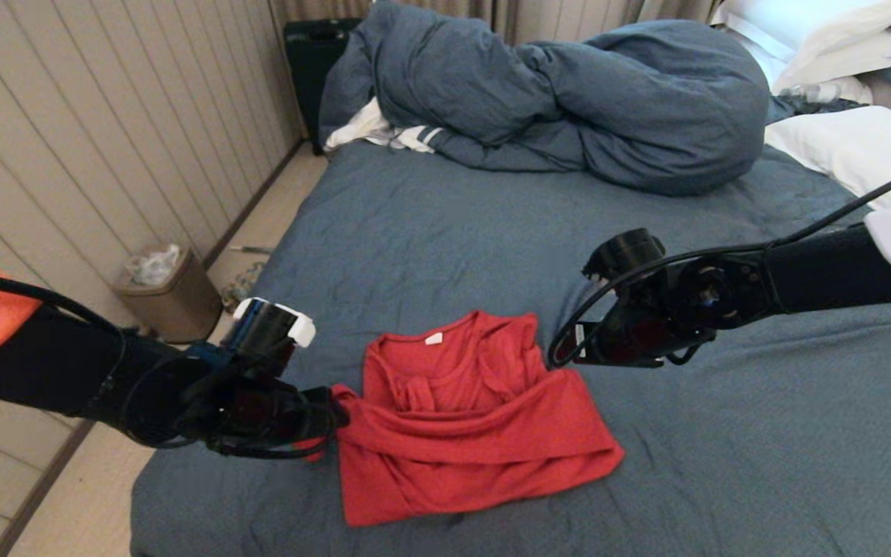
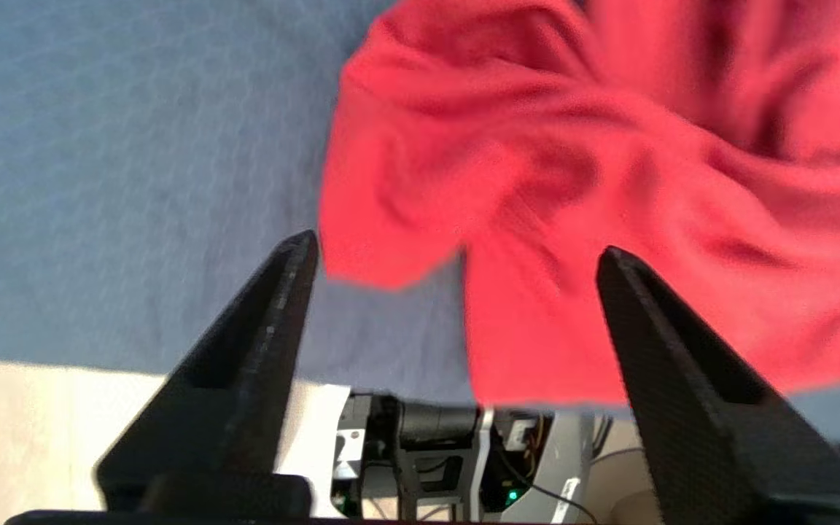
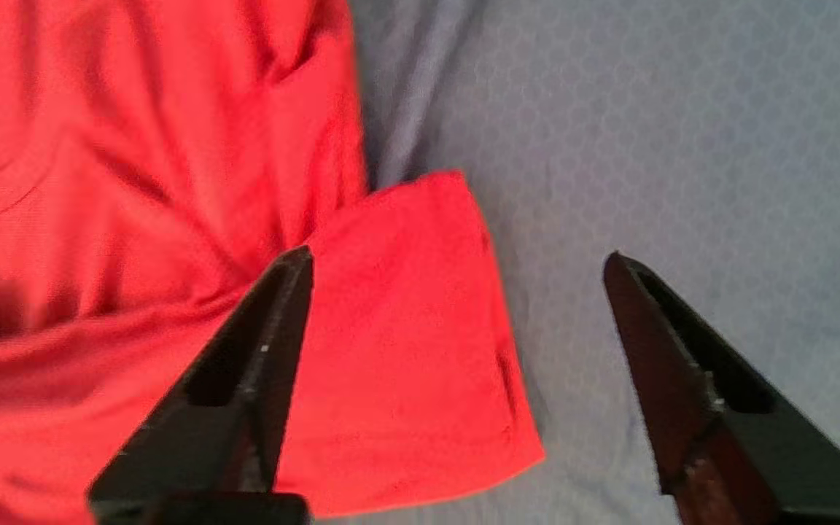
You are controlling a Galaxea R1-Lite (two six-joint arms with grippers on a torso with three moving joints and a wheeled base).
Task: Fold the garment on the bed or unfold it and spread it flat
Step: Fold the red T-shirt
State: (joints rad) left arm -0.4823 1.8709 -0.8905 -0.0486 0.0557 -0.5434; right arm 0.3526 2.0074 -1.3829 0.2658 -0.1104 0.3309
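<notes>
The garment point(image 1: 461, 418), a red T-shirt, lies crumpled on the near part of the bed point(image 1: 724, 449), with its lower part folded up over the chest and the white neck label showing. My left gripper point(image 1: 339, 414) is at the garment's left edge, by the sleeve. It is open, its fingers point(image 2: 274, 328) spread wide over the red cloth point(image 2: 573, 182), gripping nothing. My right gripper point(image 1: 560, 352) hovers at the garment's right shoulder. It is open too, and the right end of the folded-up lower part lies below its fingers point(image 3: 267, 350).
A bunched blue-grey duvet point(image 1: 569, 100) fills the far end of the bed, with a white striped cloth point(image 1: 384, 131) beside it and white pillows point(image 1: 855, 147) at far right. The bed's left edge drops to the floor, where a bin point(image 1: 171, 298) stands.
</notes>
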